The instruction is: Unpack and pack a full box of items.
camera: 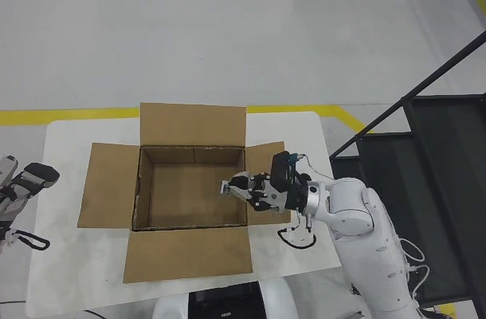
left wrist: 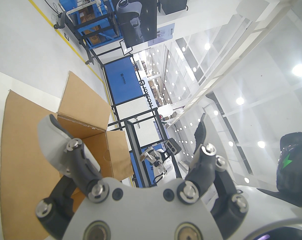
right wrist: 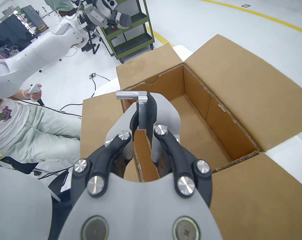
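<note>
The right hand (right wrist: 146, 116) is clenched on a small silvery metal part (right wrist: 142, 108). It holds the part over the open cardboard box (camera: 193, 126), just inside the wall on the robot's right. The white counter (camera: 68, 263) carries the box at its middle. The box is plain brown corrugated board, with all four flaps spread outward and its brown floor in view. The left hand (left wrist: 126, 136) hangs beyond the counter's left edge, well apart from the box, released with its fingers spread wide. The metal part is L-shaped, a flat bar with a short round rod across its tip, pinched between the right hand's pads.
</note>
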Robot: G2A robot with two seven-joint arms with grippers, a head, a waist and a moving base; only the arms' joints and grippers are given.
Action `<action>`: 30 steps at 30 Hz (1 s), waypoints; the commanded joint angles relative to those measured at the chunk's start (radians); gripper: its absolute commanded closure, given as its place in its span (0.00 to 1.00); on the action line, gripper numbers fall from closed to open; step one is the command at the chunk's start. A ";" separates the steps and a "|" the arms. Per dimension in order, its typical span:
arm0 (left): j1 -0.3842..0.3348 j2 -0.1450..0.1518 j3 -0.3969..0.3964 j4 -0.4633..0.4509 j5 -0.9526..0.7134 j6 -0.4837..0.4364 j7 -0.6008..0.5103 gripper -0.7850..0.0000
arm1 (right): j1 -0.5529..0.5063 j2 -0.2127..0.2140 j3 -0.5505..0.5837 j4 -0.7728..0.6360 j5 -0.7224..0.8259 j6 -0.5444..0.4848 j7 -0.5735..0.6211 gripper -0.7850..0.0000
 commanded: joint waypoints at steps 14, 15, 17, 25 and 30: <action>0.000 0.000 0.000 0.000 0.000 0.000 0.000 0.00 | -0.338 0.078 0.478 -0.008 0.265 -0.062 0.055 1.00; 0.000 0.000 0.000 0.000 0.000 0.000 0.000 0.00 | -0.356 0.079 0.493 0.000 0.256 -0.059 0.048 1.00; 0.000 0.000 0.000 0.000 0.000 0.000 0.000 0.00 | -0.385 0.081 0.512 0.014 0.236 -0.051 0.030 1.00; 0.000 0.000 0.000 0.000 0.000 0.000 0.000 0.00 | -0.413 0.085 0.483 0.060 -0.039 0.038 0.009 1.00; 0.000 0.000 0.000 0.000 0.000 0.000 0.000 0.00 | -0.381 0.086 0.404 0.105 -0.205 0.101 -0.024 1.00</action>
